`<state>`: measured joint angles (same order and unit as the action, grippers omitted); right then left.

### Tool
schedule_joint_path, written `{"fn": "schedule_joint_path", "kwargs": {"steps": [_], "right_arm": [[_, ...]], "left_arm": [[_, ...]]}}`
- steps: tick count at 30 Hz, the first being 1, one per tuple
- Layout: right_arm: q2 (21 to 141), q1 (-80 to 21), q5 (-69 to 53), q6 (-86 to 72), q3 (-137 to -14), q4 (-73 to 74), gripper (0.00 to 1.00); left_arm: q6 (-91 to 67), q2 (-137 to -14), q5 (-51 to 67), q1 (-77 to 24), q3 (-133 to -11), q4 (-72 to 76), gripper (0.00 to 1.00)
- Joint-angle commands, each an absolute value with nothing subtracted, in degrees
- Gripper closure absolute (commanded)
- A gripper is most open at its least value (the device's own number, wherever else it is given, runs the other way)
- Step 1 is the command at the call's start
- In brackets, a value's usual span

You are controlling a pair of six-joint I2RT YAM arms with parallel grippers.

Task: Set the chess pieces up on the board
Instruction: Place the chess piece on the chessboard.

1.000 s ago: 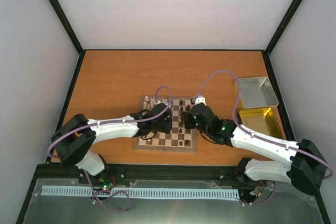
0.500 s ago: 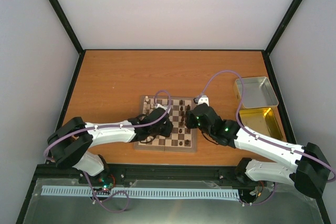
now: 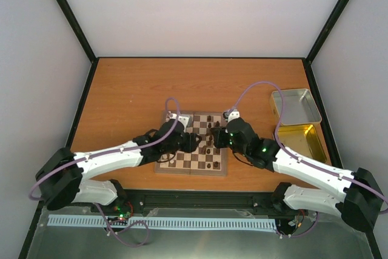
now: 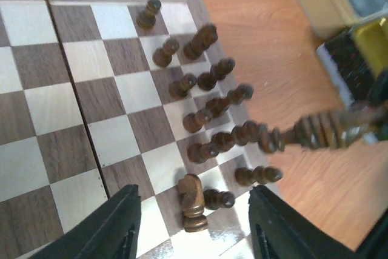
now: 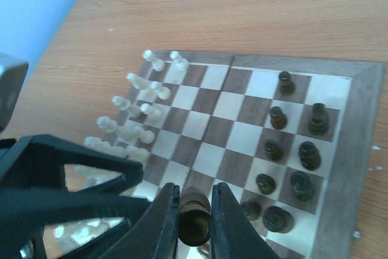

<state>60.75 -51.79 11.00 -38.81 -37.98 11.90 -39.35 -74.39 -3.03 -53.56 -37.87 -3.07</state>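
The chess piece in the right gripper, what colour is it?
The chess piece is dark brown; the right wrist view shows it best.

robot lab cell: white panels (image 3: 206, 10), black frame (image 3: 68, 13).
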Motion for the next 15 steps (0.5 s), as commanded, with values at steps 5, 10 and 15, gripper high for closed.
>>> {"fn": "schedule_joint_path", "kwargs": {"steps": [5, 10, 15], "right_arm": [[55.2, -48.1, -2.7, -38.9, -33.8, -1.3, 0.97], [52.7, -47.5, -7.4, -39.9, -32.4, -8.1, 0.97], [49.7, -47.5, -8.0, -41.6, -30.9, -13.9, 0.97]], "left_arm": [[-50.6, -60.5, 8.8, -44.6, -37.4, 0.3, 0.2], [-56.7, -54.7, 18.2, -41.3, -37.4, 3.9, 0.09], [-64.3, -54.3, 28.2, -39.8, -34.7, 12.6, 0.11]]}}
